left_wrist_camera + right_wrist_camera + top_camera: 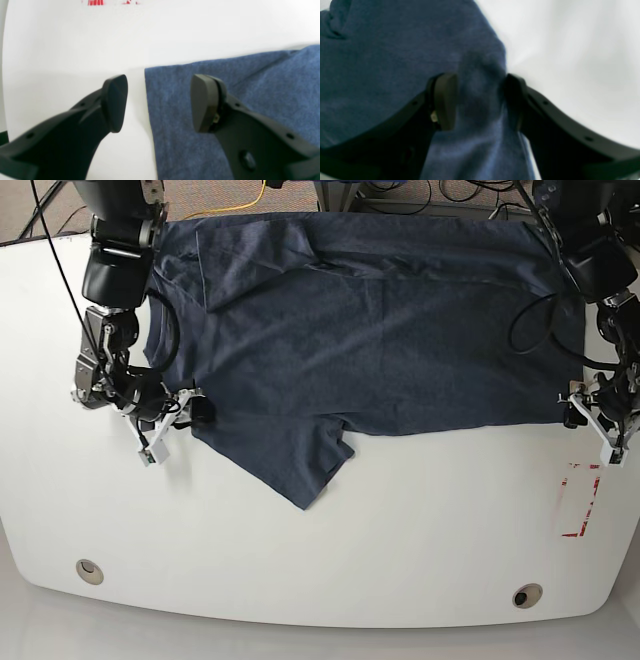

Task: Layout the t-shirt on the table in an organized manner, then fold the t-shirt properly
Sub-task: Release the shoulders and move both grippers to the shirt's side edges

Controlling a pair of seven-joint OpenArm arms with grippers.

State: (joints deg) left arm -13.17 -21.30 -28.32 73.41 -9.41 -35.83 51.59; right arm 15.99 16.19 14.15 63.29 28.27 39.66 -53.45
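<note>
Base view shows the t-shirt (370, 340) spread across the far half of the table (330, 560), body mostly flat, but one sleeve points toward the near edge at an angle and the far left corner is rumpled and doubled over — so the layout looks partly done, and no fold has been made yet, as far as I can judge.

Nearest on the left of this view, the right gripper (185, 408) sits at the shirt's side edge by the shoulder. Its wrist camera shows a ridge of navy cloth (480, 100) bunched between the two pads, which stand part-way apart; they don't appear to press on it, so I take it as not yet gripping the fabric.

Across the table, the left gripper (585, 412) hovers at the shirt's hem corner. Its own camera shows the jaws spread wide with nothing between them — one pad (115, 102) over bare table, the other over the cloth, straddling the shirt's straight edge (150, 107). It holds nothing.

Smoothing the sleeve and far corner remains, then all the folding.
</note>
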